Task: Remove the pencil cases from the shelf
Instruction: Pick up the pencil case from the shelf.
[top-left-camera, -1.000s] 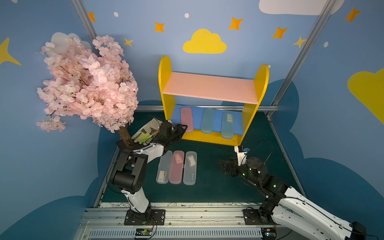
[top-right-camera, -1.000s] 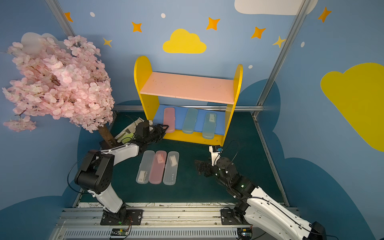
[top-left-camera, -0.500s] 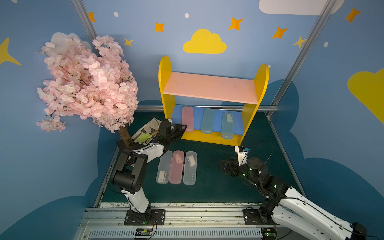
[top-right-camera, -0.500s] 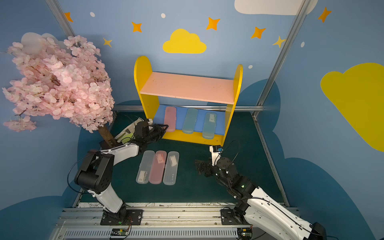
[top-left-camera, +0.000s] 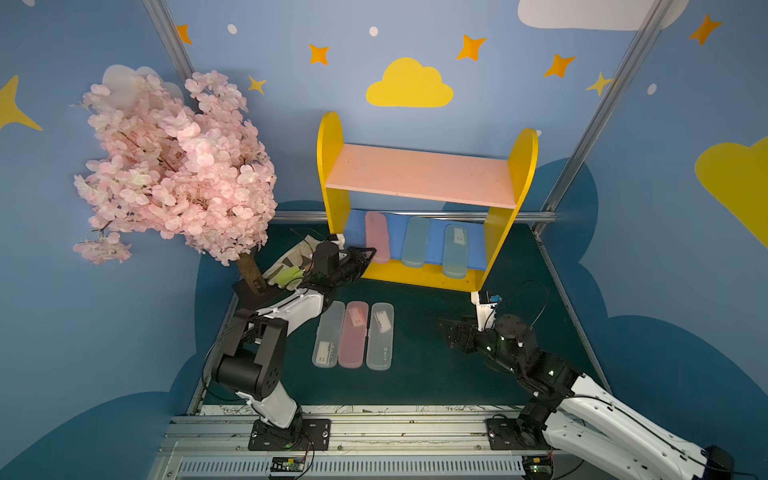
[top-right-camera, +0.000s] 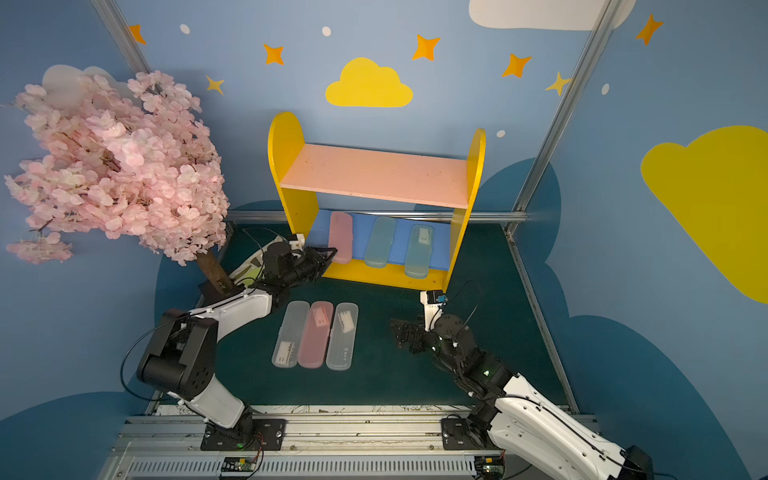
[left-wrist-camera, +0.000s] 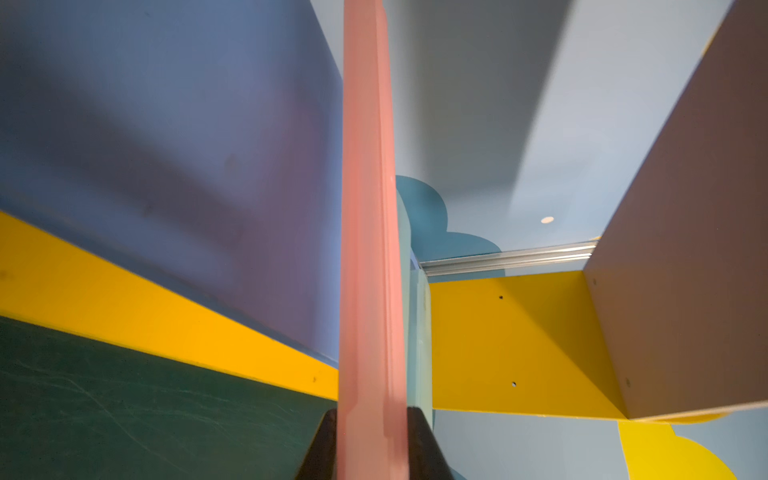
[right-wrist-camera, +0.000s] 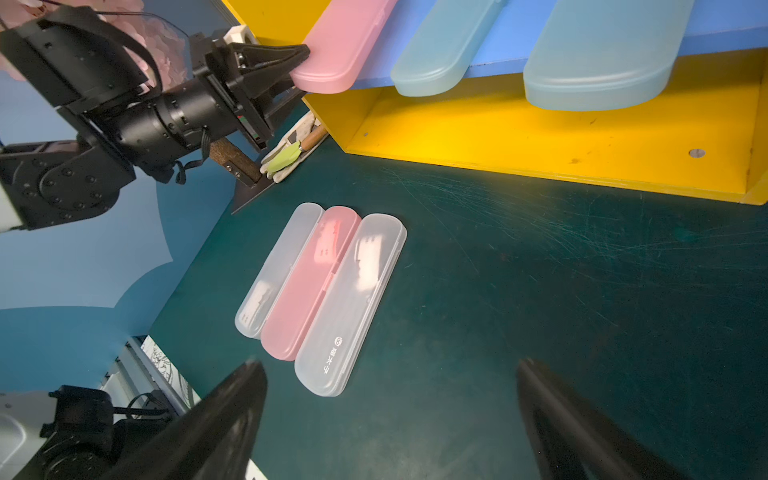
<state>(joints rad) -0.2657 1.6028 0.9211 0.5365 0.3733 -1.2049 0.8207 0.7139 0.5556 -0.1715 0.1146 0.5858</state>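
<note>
Shelf (top-left-camera: 330, 166), blue lower board (top-left-camera: 355, 232): pink case (top-left-camera: 377, 237), blue case (top-left-camera: 415, 241), labelled blue case (top-left-camera: 455, 249), front ends overhanging. Green mat (top-left-camera: 436, 374): row of three cases (top-left-camera: 353, 334), white-pink-white, touching.

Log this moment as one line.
left jaws: shut on shelved pink case | right jaws: open, empty | shelf: also two blue cases | mat: three cases

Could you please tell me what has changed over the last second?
The left tool closed onto the near end of the pink pencil case on the lower board of the shelf. The right tool stayed open above the mat; the two blue cases and the three cases on the mat did not move.
</note>
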